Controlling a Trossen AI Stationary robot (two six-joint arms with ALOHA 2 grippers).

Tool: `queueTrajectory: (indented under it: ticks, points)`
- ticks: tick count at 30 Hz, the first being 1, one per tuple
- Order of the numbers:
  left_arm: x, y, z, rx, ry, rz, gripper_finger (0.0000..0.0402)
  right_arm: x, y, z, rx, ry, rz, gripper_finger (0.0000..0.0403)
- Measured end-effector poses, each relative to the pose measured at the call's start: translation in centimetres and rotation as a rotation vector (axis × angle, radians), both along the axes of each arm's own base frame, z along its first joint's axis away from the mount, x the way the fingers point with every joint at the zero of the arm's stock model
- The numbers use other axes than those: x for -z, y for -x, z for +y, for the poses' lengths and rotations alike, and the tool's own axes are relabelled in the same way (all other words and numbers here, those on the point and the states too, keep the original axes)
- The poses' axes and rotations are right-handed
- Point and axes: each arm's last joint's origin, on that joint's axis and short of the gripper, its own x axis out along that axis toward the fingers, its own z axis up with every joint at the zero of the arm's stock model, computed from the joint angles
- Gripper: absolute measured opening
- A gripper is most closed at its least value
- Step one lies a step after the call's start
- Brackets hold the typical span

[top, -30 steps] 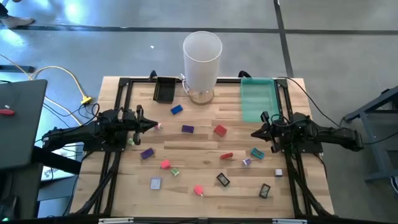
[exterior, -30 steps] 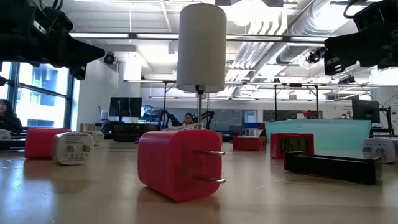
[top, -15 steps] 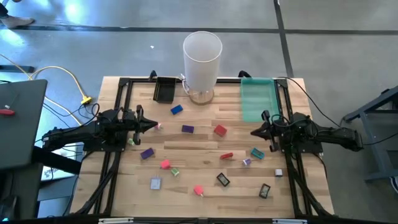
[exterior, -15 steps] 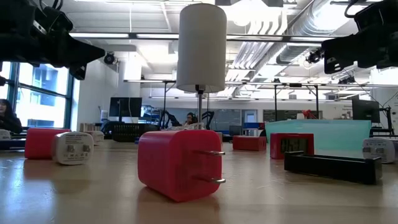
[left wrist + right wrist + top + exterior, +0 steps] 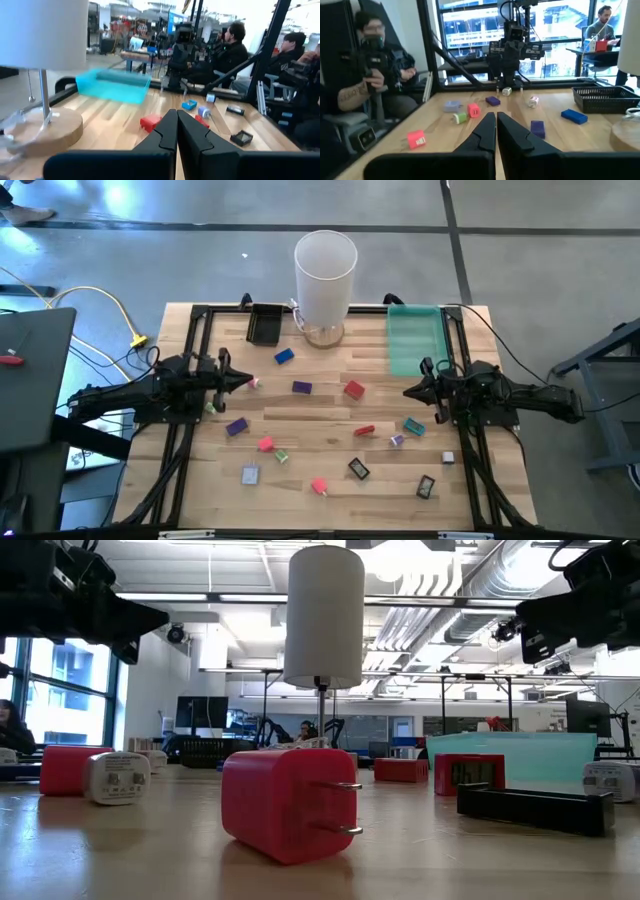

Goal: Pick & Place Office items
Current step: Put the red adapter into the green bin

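From above, the office items (image 5: pixel 301 388) lie scattered across the wooden surface (image 5: pixel 330 365) between both arms. Left pincer (image 5: pixel 247 382) and right pincer (image 5: pixel 408 393) hover at opposite sides — fingers pressed together, holding nothing. Low view: a red plug block (image 5: pixel 285 803) sits nearest.

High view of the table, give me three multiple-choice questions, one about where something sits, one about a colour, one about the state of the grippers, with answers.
1. Where does the black tray sit against the white cylinder?
A. on the left arm's side of it
B. on the right arm's side of it
C. inside it

2. What colour is the long tray at the far right corner?
A. red
B. translucent green
C. black

3. How do the left gripper and right gripper stand?
A. both open
B. one holding a block
C. both shut and empty

Answers: 1 A, the tray lies beside the cylinder toward the left arm. 2 B, wood shows through the green. 3 C, both wrist views show fingers pressed together on nothing.
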Motion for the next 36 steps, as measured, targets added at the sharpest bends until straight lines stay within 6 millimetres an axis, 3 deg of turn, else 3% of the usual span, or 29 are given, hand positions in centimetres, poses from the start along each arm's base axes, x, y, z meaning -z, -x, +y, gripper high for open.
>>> queueTrajectory:
  ticks: [8,12,17,24,29,36]
  points:
    - [-0.7,0.1,0.0,-0.007,-0.004,-0.070,0.0001,-0.2,0.0,0.1,-0.029,-0.009,-0.023,0.0003]
    - [-0.7,0.1,0.1,-0.024,0.026,-0.073,0.0001,-0.2,-0.1,-0.1,0.027,-0.007,-0.018,0.0003]
    - [-0.7,0.1,0.2,-0.081,-0.057,-0.066,0.0001,-0.1,-0.3,-0.3,0.110,-0.065,0.004,0.0003]
    - [-0.8,0.1,0.2,-0.101,-0.148,-0.064,0.0001,-0.4,-1.4,-0.9,0.262,-0.105,0.142,0.0009]
    - [-0.8,0.1,0.2,-0.111,-0.214,-0.060,0.0001,-2.4,-2.9,-1.2,0.289,-0.103,0.224,0.0056]
    - [-0.8,0.1,0.2,-0.111,-0.214,-0.062,0.0001,-5.1,-6.1,-1.5,0.276,-0.152,0.432,0.0171]
